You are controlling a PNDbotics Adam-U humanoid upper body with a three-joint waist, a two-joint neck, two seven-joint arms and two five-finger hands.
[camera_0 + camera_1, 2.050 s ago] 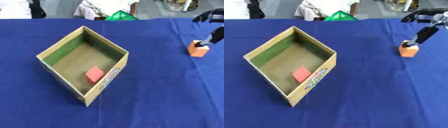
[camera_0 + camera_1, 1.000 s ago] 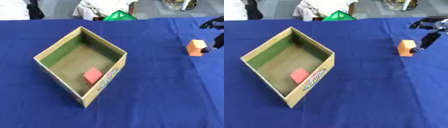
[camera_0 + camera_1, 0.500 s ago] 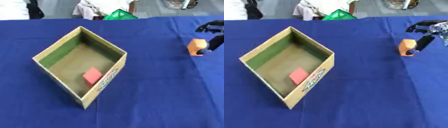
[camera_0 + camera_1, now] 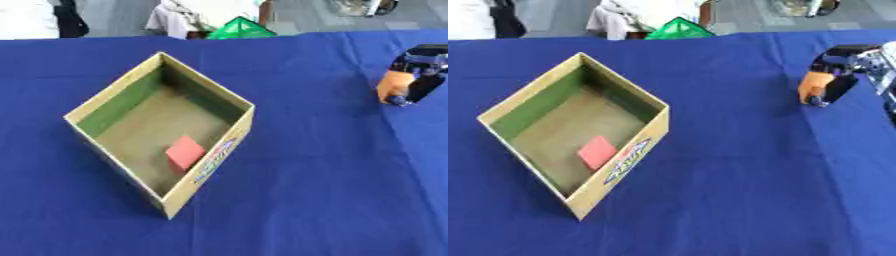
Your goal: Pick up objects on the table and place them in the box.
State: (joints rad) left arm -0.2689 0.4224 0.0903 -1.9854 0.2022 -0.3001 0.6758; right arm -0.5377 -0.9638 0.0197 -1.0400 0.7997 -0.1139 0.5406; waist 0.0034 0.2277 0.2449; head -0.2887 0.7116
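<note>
Bench [image 4: 737,200], covered in dark blue cloth, carries everything. Landmark: open tan cardboard box [image 4: 627,165] with green inner wall, set corner-on toward the robot, open side up so items can be dropped in from above. A red cube-shaped block [image 4: 597,152] lies on the box floor, near its front-right wall; judged already placed. A blue label is printed on the box's outer right face; lettering not legible.

Small orange block [image 4: 809,86] sits on the bench well to the right of the box, further back. Right hand [image 4: 843,75], black, has its fingers curled round this block, apparently gripping it for the lift. Left hand not visible.
</note>
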